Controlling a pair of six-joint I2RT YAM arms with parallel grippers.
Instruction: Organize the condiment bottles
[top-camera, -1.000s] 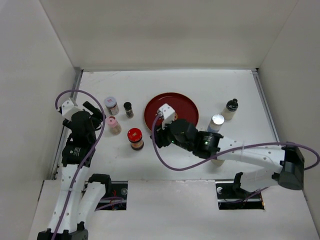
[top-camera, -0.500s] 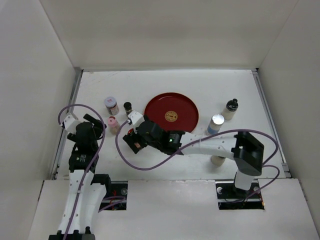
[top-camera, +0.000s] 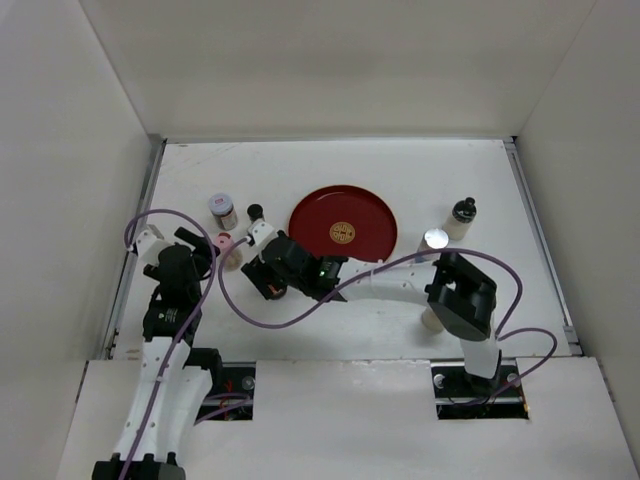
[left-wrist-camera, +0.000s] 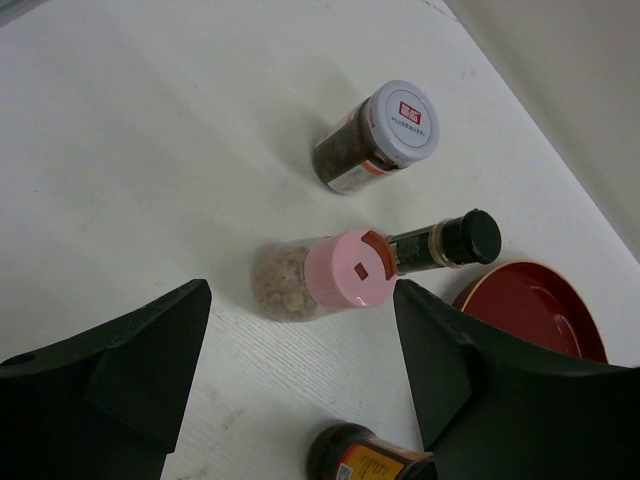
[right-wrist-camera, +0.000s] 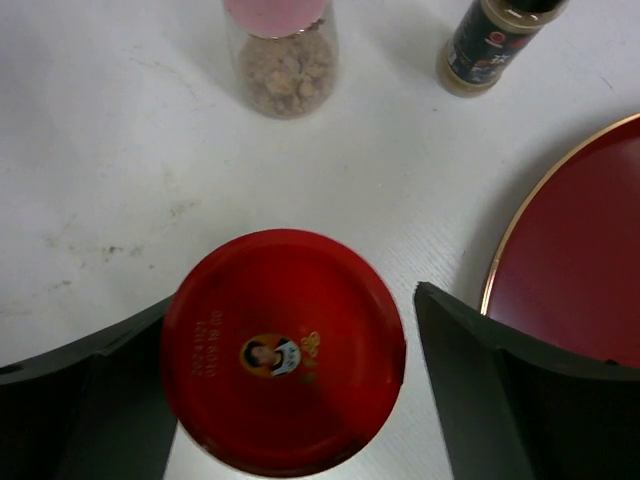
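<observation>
- Black fingers of the left gripper (left-wrist-camera: 300, 287) are hanging spread apart, clasping nothing, one on either side of the pink-capped shaker (left-wrist-camera: 322, 278). Whether they are level with it or above it is hard to tell.
- The white-capped jar (left-wrist-camera: 385, 135) is standing beyond the shaker, and a slim black-capped bottle (left-wrist-camera: 445, 240) is standing just right of the pink cap.
- The right gripper (right-wrist-camera: 294, 297) is hovering left of the tray. Its jaws are released and straddling the red-lidded jar (right-wrist-camera: 283, 350), with a sliver of white table (right-wrist-camera: 100, 150) showing beside the right finger.
- The round red tray (top-camera: 315, 215) is sitting mid-table, with a gold emblem at its centre.
- A silver-capped bottle (top-camera: 435, 240) and a black-capped cream bottle (top-camera: 462, 215) are standing right of the tray.
</observation>
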